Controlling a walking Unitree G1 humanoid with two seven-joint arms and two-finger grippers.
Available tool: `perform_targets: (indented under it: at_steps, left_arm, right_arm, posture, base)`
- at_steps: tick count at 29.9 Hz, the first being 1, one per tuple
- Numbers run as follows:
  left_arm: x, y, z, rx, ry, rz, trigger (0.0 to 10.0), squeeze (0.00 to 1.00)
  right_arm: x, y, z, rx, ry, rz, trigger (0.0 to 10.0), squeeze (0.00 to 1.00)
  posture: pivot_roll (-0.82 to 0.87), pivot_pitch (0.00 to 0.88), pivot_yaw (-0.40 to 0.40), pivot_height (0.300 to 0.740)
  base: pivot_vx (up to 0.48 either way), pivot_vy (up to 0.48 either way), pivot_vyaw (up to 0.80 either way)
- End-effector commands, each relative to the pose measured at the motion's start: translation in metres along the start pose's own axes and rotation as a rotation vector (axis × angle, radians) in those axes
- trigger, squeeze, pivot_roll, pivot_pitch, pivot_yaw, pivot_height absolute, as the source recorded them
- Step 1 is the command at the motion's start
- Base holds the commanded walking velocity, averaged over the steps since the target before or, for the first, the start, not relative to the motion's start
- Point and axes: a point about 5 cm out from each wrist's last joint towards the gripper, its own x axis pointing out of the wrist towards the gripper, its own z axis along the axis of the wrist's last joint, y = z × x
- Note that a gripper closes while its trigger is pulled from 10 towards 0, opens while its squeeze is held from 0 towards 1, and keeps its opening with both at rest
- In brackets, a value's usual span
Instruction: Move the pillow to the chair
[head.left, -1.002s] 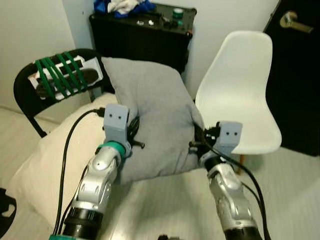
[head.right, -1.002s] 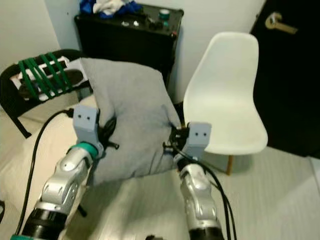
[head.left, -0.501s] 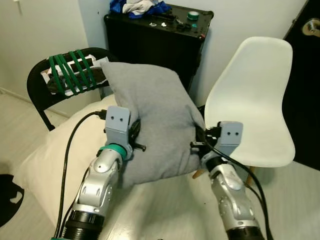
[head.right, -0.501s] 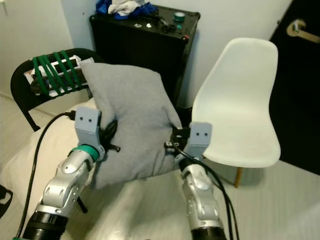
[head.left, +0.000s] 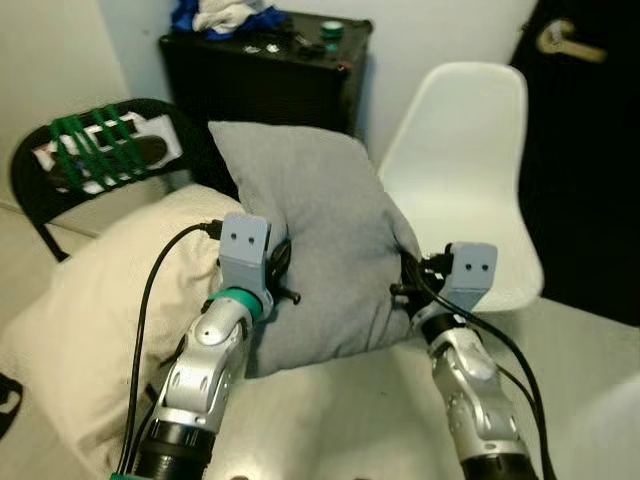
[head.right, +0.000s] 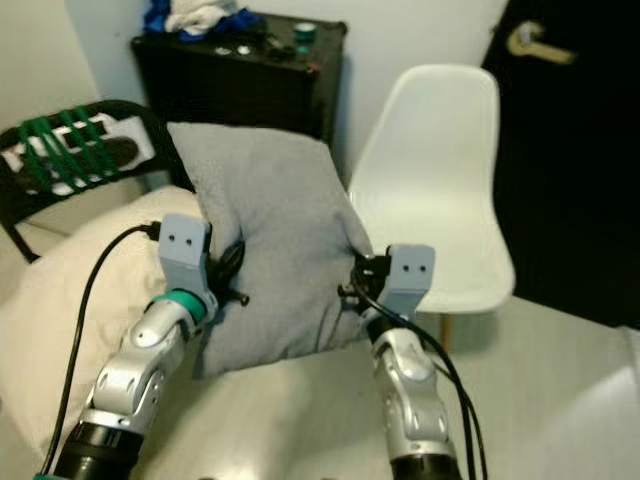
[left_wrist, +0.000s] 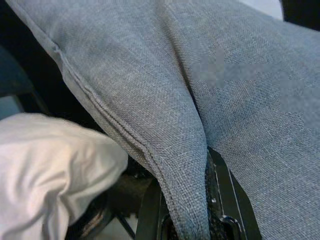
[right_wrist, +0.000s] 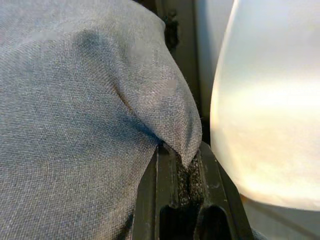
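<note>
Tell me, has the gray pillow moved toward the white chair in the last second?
Cannot tell: the camera has shifted. The gray pillow overlaps the white chair more than before.

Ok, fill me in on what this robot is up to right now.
The robot is holding a grey pillow up in front of it with both arms. The left gripper has its fingers pinched on a fold at one side edge, and the right gripper is pinched on the edge nearest the white chair. The pillow is in the air, not yet on the chair's seat, which stands just to the robot's right. A cream cushion and a black chair lie to its left.
</note>
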Motion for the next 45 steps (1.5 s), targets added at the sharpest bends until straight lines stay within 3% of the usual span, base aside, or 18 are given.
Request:
perform_targets:
  at_steps: [1, 25, 32, 45]
  left_arm:
    - [-0.001, 0.002, 0.002, 0.006, -0.014, 0.009, 10.0, 0.0]
    - [-0.001, -0.002, 0.003, 0.02, -0.002, -0.026, 10.0, 0.0]
    - [0.0, -0.005, 0.002, 0.013, 0.033, -0.063, 10.0, 0.0]
    - [-0.003, -0.012, 0.001, 0.062, -0.028, -0.103, 10.0, 0.0]
  right_arm:
    - [0.0, -0.002, 0.006, 0.009, -0.031, -0.011, 10.0, 0.0]
    - [-0.002, -0.002, 0.003, 0.018, -0.021, -0.016, 10.0, 0.0]
    - [-0.002, -0.001, 0.003, 0.022, -0.023, -0.019, 10.0, 0.0]
    - [-0.007, -0.003, 0.0, 0.025, -0.021, -0.033, 10.0, 0.0]
  posture:
    - [0.07, 0.039, 0.038, 0.74]
    - [0.07, 0.041, 0.048, 0.74]
    - [0.08, 0.04, 0.054, 0.74]
    - [0.07, 0.034, 0.072, 0.74]
  base:
    - [0.0, -0.345, 0.0]
    - [0.0, -0.339, 0.0]
    - [0.0, 0.34, 0.0]
    - [0.0, 0.111, 0.0]
